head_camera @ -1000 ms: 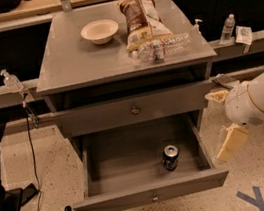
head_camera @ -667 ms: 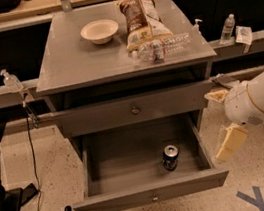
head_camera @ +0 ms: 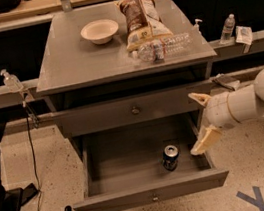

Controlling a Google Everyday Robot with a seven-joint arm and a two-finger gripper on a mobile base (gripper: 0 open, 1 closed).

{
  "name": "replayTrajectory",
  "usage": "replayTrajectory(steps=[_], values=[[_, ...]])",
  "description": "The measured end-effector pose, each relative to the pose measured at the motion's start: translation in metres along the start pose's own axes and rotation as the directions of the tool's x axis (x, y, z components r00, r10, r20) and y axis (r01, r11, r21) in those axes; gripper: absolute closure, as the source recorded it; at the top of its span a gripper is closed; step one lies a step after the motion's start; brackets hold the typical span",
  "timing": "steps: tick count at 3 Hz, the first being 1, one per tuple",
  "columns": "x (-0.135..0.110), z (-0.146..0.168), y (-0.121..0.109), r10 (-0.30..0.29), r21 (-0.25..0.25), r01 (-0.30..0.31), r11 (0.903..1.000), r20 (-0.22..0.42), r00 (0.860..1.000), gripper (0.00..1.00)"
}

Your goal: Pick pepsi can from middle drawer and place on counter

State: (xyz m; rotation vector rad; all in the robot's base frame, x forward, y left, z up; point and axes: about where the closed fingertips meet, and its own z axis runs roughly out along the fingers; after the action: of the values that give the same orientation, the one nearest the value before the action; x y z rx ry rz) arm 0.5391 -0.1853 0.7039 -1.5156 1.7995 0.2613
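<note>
The pepsi can (head_camera: 170, 157) stands upright in the open middle drawer (head_camera: 147, 194), near its front right corner. My gripper (head_camera: 198, 120) is at the drawer's right side, just right of the can and a little above it. Its two cream fingers (head_camera: 205, 139) are spread wide apart and hold nothing. The counter (head_camera: 73, 62) is the grey top of the cabinet above.
On the counter are a white bowl (head_camera: 99, 31), a chip bag (head_camera: 140, 18) and a clear plastic bottle (head_camera: 165, 47) lying on its side. The top drawer (head_camera: 135, 109) is closed. Bottles stand on the side ledges (head_camera: 11, 81). Cables lie at the left on the floor.
My gripper has moved left, from beside the cabinet toward the drawer's right wall, closer to the can. The can and drawer have not moved.
</note>
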Motion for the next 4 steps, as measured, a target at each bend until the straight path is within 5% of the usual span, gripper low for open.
replayTrajectory(steps=[1,2,4], values=[[0.048,0.083,-0.013,0.019,-0.002,-0.019,0.9998,0.098,0.995,0.00],[0.046,0.082,-0.014,0.016,0.000,-0.016,0.9999,0.097,0.995,0.00],[0.051,0.118,0.025,0.040,-0.136,-0.018,0.9905,0.163,0.986,0.00]])
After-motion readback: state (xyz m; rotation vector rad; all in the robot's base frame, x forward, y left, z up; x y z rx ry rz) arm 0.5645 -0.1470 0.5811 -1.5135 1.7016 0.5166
